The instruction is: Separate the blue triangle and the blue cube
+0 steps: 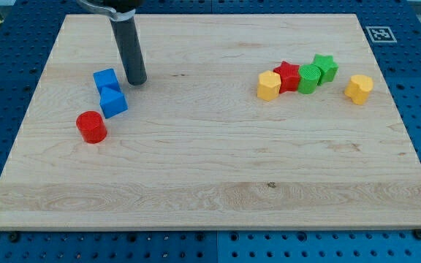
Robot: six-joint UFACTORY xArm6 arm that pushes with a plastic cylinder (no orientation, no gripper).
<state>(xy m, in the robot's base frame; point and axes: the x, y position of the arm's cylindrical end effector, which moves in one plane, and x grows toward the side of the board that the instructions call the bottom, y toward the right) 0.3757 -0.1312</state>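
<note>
Two blue blocks touch each other at the view's left: one blue block (106, 79) toward the view's top and one (113, 101) just below it. The upper one is the cube and the lower one the triangle. My tip (136, 80) rests on the board just right of the upper blue block, a small gap apart. The dark rod rises from it toward the view's top.
A red cylinder (91, 126) lies below-left of the blue pair. At the view's right stand a yellow block (269, 85), a red star (287, 76), a green cylinder (309, 79), a green star (325, 68) and a yellow block (359, 88). The wooden board (210, 190) lies on a blue pegboard.
</note>
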